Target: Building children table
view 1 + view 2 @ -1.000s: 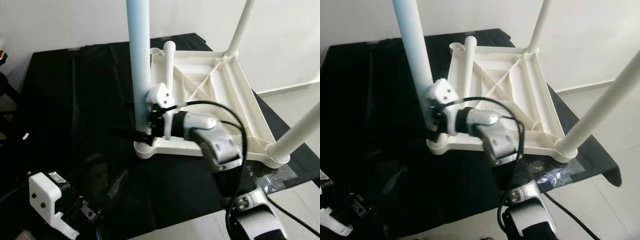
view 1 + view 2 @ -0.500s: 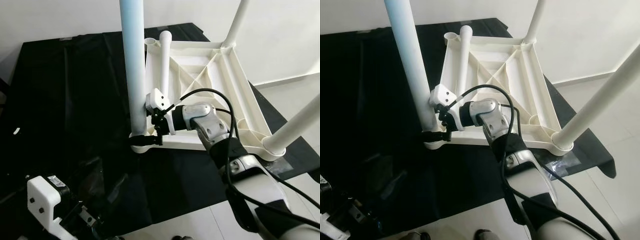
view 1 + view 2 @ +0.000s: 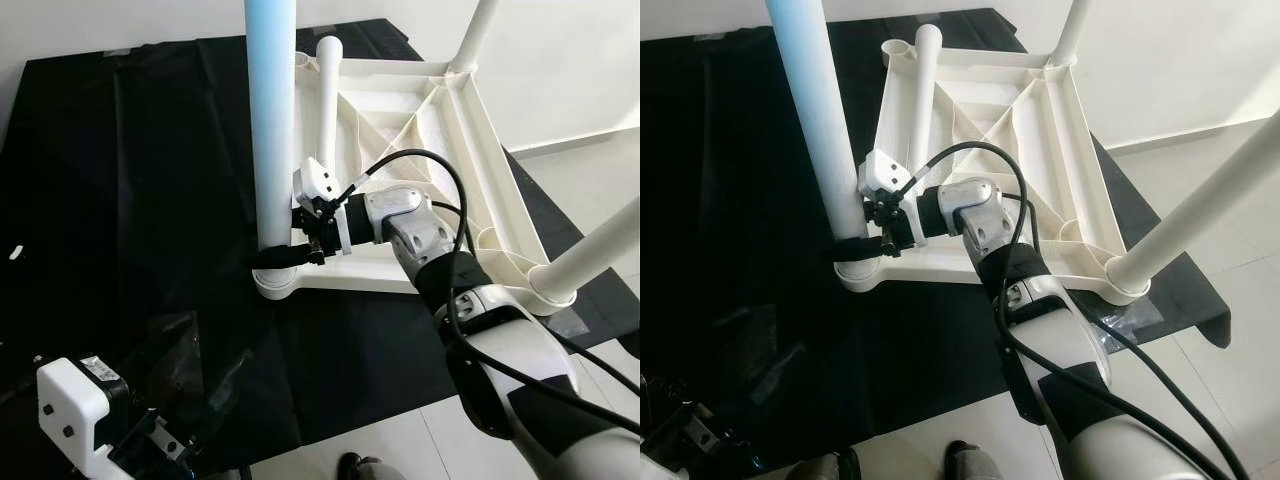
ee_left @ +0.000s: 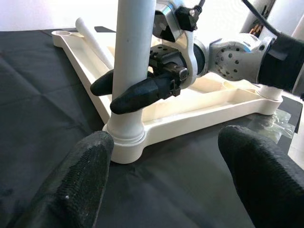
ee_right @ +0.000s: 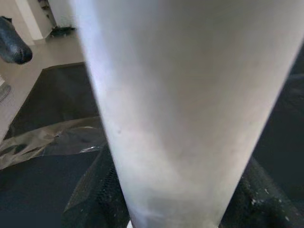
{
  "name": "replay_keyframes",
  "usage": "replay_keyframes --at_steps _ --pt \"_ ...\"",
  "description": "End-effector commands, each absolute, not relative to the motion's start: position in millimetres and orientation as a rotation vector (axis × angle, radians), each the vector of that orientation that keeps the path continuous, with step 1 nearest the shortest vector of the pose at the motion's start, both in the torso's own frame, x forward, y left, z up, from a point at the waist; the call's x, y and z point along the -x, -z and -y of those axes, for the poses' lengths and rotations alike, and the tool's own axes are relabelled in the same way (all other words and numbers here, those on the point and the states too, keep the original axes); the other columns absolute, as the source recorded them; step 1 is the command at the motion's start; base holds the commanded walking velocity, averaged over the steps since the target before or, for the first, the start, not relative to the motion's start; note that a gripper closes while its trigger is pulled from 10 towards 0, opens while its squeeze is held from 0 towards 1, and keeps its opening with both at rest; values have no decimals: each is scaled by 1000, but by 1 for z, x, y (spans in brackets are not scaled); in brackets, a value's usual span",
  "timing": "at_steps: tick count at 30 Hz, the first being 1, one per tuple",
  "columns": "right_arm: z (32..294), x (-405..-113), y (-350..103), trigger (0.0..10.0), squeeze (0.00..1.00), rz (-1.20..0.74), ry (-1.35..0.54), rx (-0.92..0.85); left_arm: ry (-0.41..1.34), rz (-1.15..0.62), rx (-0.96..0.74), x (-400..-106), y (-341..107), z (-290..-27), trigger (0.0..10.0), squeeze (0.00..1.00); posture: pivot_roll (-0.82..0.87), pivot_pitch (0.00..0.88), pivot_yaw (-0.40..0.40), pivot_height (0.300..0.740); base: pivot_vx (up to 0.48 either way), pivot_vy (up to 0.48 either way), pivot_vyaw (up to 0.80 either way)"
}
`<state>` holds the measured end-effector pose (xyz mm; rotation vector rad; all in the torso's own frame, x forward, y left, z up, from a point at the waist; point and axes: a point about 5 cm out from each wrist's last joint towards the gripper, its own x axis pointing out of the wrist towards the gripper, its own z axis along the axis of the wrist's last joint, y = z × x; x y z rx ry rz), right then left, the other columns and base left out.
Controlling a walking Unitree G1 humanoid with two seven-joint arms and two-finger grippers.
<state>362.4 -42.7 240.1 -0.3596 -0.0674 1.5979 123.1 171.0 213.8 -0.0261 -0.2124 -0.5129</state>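
- Clamped low on the near-left leg [image 3: 272, 130], the right gripper [image 4: 130, 92] pinches it between two black fingers; the left gripper [image 4: 166, 175] hovers near, fingers spread apart.
- Upturned white tabletop [image 3: 480, 150] lies on the black sheet [image 3: 130, 200]: three legs stand in corners, one lies loose.
- Leg tops are cut off.
- Since a second ago, the gripped leg has stayed upright.
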Motion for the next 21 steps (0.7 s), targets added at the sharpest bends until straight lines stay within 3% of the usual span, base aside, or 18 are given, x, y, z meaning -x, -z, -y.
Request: replay_keyframes --at_steps 1,3,4,5,6,7,8,11,19,20,21 --pt "44 -361 -231 0 0 80 -1569 341 521 175 38 -124 -208 -171 10000 0 134 256 -65 740 0 0 0" --pt "43 -361 -226 0 0 83 -1482 326 523 177 38 -124 -208 -171 10000 0 131 255 -66 740 0 0 0" --pt "39 -360 -220 0 0 86 -1352 275 526 177 39 -125 -208 -171 10000 0 121 250 -65 740 0 0 0" --pt "34 -357 -204 0 0 77 -942 165 531 177 40 -126 -207 -171 10000 0 111 244 -57 740 0 0 0" --pt "34 -357 -204 0 0 77 -942 165 531 177 40 -126 -207 -171 10000 0 111 244 -57 740 0 0 0" --pt "44 -352 -194 0 0 46 -609 96 535 177 40 -127 -206 -172 10000 0 111 244 -57 740 0 0 0" --pt "45 -330 -183 0 0 47 -536 115 538 181 39 -129 -206 -172 10000 0 123 241 -46 740 0 0 0" --pt "28 -307 -175 0 0 51 -676 143 547 192 44 -133 -206 -172 10000 0 91 206 -25 740 0 0 0" --pt "10 -308 -179 0 0 76 -824 133 567 200 46 -138 -203 -168 10000 0 99 186 -36 740 0 0 0" --pt "-3 -300 -189 10000 0 101 -939 96 554 208 33 -139 -205 -171 10000 0 99 180 -33 740 0 0 0" --pt "-7 -295 -194 10000 0 109 -1002 70 550 209 29 -139 -205 -173 10000 0 100 181 -32 740 0 0 0"
